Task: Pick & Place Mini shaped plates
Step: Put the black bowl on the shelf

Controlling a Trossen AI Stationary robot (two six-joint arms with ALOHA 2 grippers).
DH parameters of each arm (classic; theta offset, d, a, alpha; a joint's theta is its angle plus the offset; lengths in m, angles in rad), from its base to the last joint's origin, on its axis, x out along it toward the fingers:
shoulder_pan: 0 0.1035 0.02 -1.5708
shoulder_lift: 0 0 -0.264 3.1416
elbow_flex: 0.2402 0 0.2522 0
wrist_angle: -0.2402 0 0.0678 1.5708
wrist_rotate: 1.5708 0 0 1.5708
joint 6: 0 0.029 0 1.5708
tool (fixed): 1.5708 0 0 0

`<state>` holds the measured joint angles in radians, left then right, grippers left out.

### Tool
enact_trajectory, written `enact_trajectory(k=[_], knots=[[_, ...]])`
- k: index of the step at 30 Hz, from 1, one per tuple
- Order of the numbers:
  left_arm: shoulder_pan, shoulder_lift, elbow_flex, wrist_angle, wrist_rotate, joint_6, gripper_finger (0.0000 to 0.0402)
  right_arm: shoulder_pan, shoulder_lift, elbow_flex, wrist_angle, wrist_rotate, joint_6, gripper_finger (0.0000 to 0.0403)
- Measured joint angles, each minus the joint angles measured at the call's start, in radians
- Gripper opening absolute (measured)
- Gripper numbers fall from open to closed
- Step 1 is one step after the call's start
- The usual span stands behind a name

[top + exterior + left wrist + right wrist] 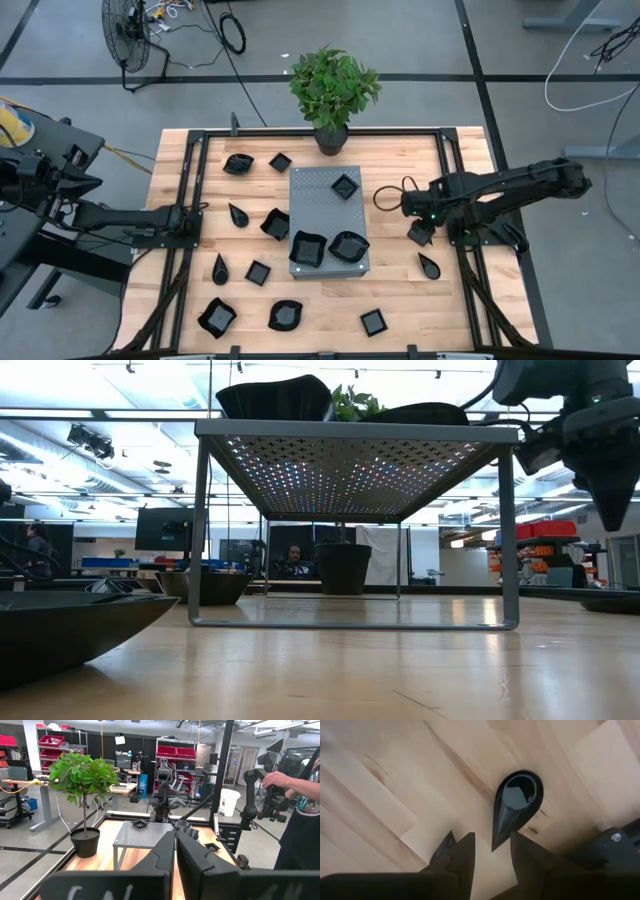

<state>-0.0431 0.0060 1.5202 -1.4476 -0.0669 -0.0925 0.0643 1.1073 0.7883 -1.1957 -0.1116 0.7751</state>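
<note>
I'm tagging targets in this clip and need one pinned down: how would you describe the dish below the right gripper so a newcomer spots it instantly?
Start at the grey perforated metal stand in the middle of the wooden table, then move to the table's right side, where the right gripper hovers, jaws open. Just beyond its tips lies a small glossy black teardrop dish, on bare wood. Another dark pointed plate lies partly hidden on that side, and this one's pointed tail faces the fingers.

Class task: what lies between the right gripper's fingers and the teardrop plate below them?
Only bare wooden table lies between right gripper and teardrop plate, seen in right wrist view.

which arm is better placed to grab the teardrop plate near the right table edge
Right. The open right gripper hangs just by the glossy black teardrop plate, tip between its fingers; the shut left gripper waits across the table.
</note>
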Motion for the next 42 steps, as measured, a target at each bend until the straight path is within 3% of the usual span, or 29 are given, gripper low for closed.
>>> enact_trajectory(k=[8,19,24,42], knots=[[0.0,0.0,0.0,0.0,0.0,0.0,0.0023,0.073,0.1,0.0,0.0,0.006,0.002,0.0128],[0.0,0.0,0.0,0.0,0.0,0.0,0.0023,0.156,0.226,0.001,0.0,0.117,0.025,0.0128],[0.0,0.0,0.0,0.0,0.0,0.0,0.0023,0.182,0.243,0.001,0.017,0.158,0.049,0.0128],[0.0,0.0,0.0,0.0,0.0,0.0,0.0023,0.219,0.245,-0.056,0.105,0.15,0.055,0.0128]])
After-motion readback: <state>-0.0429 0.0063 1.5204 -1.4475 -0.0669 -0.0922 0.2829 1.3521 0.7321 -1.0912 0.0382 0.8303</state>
